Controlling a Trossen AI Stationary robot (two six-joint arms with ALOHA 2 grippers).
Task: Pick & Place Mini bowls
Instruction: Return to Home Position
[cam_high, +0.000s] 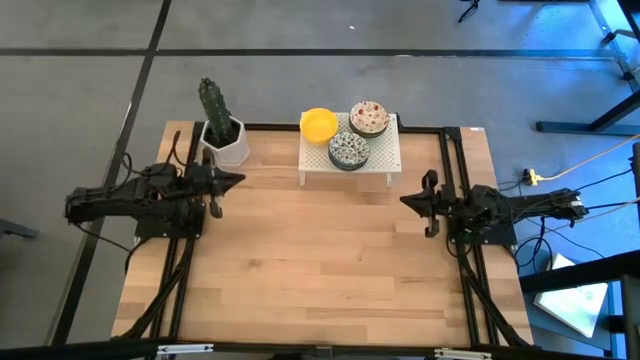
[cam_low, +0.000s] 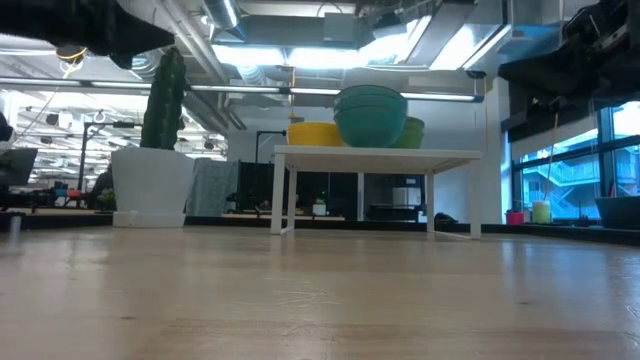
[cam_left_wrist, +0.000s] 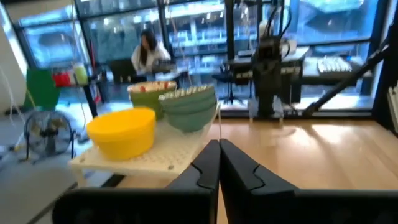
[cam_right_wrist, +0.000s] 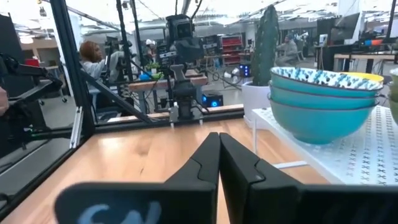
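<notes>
The mini bowls stand in stacks on a small white perforated stand (cam_high: 378, 163) at the table's far middle: a yellow stack (cam_high: 318, 124), a blue-green patterned stack (cam_high: 348, 150) and a reddish floral stack (cam_high: 369, 117). In the right wrist view the blue-green stack (cam_right_wrist: 323, 102) has three bowls. My left gripper (cam_high: 238, 180) is shut, level, at the table's left, beside the cactus pot. My right gripper (cam_high: 404, 200) is shut, level, at the table's right, near the stand's right end. Neither holds anything.
A white pot with a tall green cactus (cam_high: 222, 128) stands at the far left, just beyond my left gripper. Black frame rails (cam_high: 455, 160) run along the table's sides. The wooden tabletop (cam_high: 320, 260) lies bare between the arms and toward the near edge.
</notes>
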